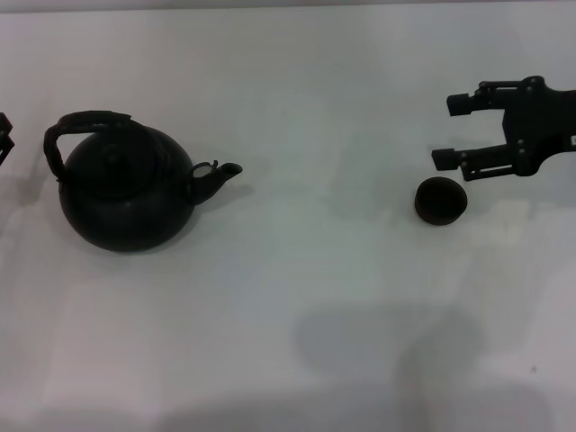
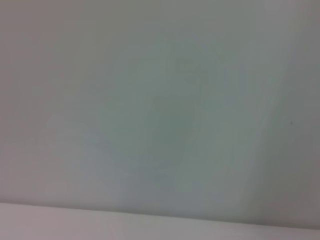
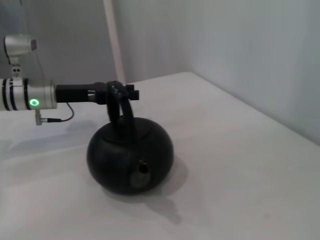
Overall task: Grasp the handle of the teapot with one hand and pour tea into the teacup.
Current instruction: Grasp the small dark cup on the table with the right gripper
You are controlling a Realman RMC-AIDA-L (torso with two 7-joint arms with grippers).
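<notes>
pouring not started yet
the teapot [image 1: 126, 193] sits on the counter [image 1: 297, 297], handle [image 1: 83, 126] free. right pincer [image 1: 447, 131] is spread wide by the teacup [image 1: 441, 200]; left pincer [image 1: 4, 137] can't tell.

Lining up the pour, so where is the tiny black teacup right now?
In the head view the tiny round black teacup sits on the white table at the right, just below the open right pincer, far right of the large black teapot.

Bare table [image 1: 306, 297] lies open between the teapot [image 1: 126, 193] and the cup [image 1: 440, 200]. The right gripper [image 1: 447, 132], fingers spread, crowds the cup's far side. The left gripper [image 3: 131, 93] sits behind the handle [image 1: 85, 121].
</notes>
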